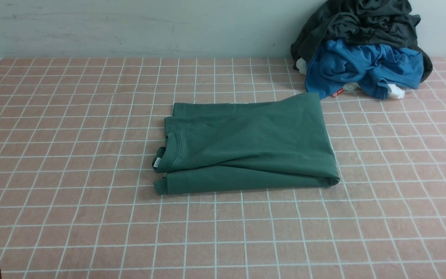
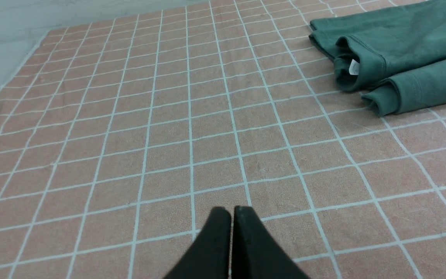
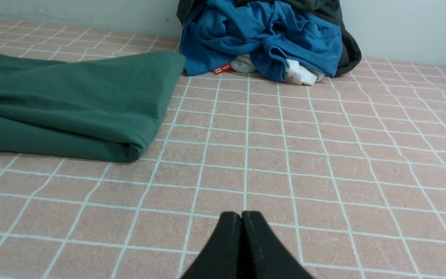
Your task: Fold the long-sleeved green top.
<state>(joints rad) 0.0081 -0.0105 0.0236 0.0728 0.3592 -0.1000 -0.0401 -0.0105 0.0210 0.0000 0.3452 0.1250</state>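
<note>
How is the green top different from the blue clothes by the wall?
The dark green cotton long-sleeved top lies folded flat in a neat rectangle; the bright blue garment is crumpled in a heap. The green top lies alone mid-table; the blue garment sits against the wall under a dark grey garment. Both are soft fabric on the pink checked tablecloth.

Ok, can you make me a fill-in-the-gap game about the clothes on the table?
1. The green top lies ____ into a flat rectangle.
2. The blue garment sits under a dark ____ garment.
3. The left hand is ____ and holds nothing.
4. The pink tablecloth has a grid of ____ lines.

Missing words: folded; grey; shut; white
</note>
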